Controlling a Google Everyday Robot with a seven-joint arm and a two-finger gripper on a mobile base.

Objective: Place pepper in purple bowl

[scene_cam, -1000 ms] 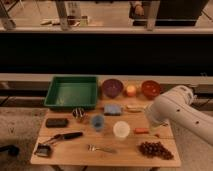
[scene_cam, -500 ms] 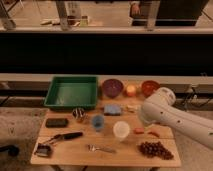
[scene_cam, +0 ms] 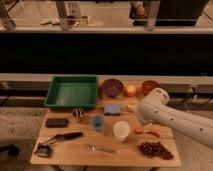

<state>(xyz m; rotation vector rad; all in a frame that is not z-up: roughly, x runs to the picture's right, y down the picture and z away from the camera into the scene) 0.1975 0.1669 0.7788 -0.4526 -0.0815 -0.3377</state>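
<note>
The pepper (scene_cam: 145, 132) is slim and red-orange. It lies on the wooden table (scene_cam: 70, 152) at the right, just below my white arm (scene_cam: 165, 116), which covers part of it. The purple bowl (scene_cam: 112, 87) stands at the back middle of the table, empty as far as I can see. My gripper is hidden behind the arm's thick white link, somewhere over the right-middle of the table near the pepper.
A green tray (scene_cam: 72, 91) sits back left. A round orange fruit (scene_cam: 131, 90) and an orange-red bowl (scene_cam: 150, 86) stand right of the purple bowl. A blue sponge (scene_cam: 112, 109), blue cup (scene_cam: 98, 122), white cup (scene_cam: 121, 130), grapes (scene_cam: 154, 149), fork (scene_cam: 100, 148) and brush (scene_cam: 65, 136) lie around.
My arm has swung left and lower across the right side of the table, covering more of it. The pepper and the bowls have not moved.
</note>
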